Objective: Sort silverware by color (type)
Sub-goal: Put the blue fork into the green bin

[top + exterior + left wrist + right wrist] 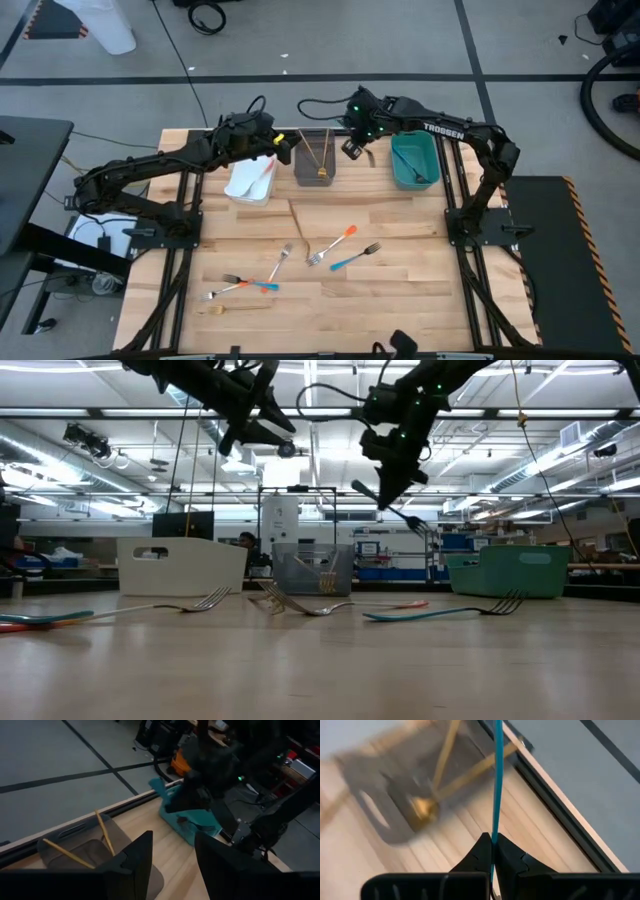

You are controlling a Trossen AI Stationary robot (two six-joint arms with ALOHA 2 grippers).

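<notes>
My right gripper (352, 147) hangs high between the grey bin (314, 158) and the teal bin (413, 161), shut on a blue-handled fork (496, 780). In the low view the fork (402, 513) slants down from the gripper (386, 488). My left gripper (281, 146) is open and holds nothing, in the air by the white bin (251, 181). Gold utensils (322, 155) lean in the grey bin. An orange one (266, 170) lies in the white bin. Several forks (354, 258) lie flat on the table. My right gripper pinches the fork's slim blue handle (494, 832) between its two fingertips (481, 851). The handle runs straight on past the fingers. The fork is lifted clear of the table and bins and is tilted, its tines (417, 523) lower than the gripper.
Three bins stand in a row at the table's far edge. A blue utensil (418, 176) lies in the teal bin. Loose forks lie mid-table (331, 246) and near the left front (240, 286), with a gold one (236, 308) nearest the front. Bare wood lies at the table's right front.
</notes>
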